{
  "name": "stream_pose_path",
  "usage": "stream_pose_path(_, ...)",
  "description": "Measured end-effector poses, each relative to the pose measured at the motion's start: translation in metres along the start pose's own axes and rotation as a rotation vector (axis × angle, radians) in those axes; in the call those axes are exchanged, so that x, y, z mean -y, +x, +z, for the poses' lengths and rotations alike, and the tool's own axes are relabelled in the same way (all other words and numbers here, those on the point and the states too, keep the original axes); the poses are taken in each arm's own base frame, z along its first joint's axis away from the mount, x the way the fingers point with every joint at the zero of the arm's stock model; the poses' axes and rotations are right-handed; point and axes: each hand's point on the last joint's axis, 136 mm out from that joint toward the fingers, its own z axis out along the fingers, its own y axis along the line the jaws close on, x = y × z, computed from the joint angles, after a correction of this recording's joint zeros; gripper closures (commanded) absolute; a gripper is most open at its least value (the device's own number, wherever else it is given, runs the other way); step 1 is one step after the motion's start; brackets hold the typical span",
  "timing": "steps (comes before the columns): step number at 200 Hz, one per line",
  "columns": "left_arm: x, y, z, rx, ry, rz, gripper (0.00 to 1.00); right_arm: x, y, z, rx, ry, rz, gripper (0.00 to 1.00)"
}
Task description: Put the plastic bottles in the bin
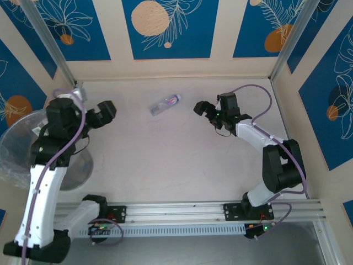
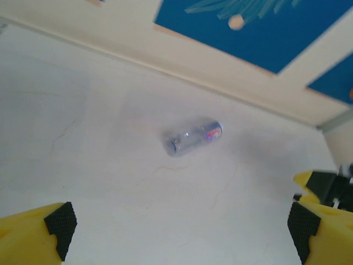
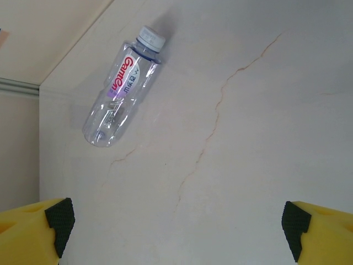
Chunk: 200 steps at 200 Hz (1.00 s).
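Bottle (image 1: 165, 104): clear, capped, apparently empty; lies on its side, far centre, well apart from the bin (image 1: 14, 138) at left. Likely light, thin-walled, slick, prone to roll; grasp across the labelled mid-body. Left gripper (image 1: 102, 114) and right gripper (image 1: 203, 109): both spread, empty.

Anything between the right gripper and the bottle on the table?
Nothing: just bare table between the right gripper and the plastic bottle, as the right wrist view shows; the top view agrees.
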Motion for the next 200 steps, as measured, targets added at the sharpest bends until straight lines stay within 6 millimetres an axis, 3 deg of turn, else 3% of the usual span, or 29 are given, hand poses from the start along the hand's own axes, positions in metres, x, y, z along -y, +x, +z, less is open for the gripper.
stream_pose_path(39, 0.052, 0.025, 0.072, -0.105, 0.073, 0.238, 0.00, 0.004, 0.001, 0.000, 0.011, 0.039, -0.019, 0.01)
stream_pose_path(66, 0.073, 0.040, 0.118, -0.134, 0.111, 0.371, 0.01, 0.010, 0.001, -0.009, 0.030, 0.074, -0.031, 0.01)
stream_pose_path(135, 0.088, 0.062, 0.248, -0.239, 0.089, 0.611, 0.00, 0.023, 0.009, -0.053, 0.092, 0.134, -0.103, 0.01)
stream_pose_path(186, 0.102, 0.065, 0.303, -0.276, 0.120, 0.779, 0.00, 0.043, 0.016, -0.069, 0.104, 0.181, -0.096, 0.01)
stream_pose_path(200, 0.097, 0.077, 0.312, -0.329, 0.128, 0.816, 0.00, 0.043, 0.014, -0.071, 0.111, 0.185, -0.098, 0.01)
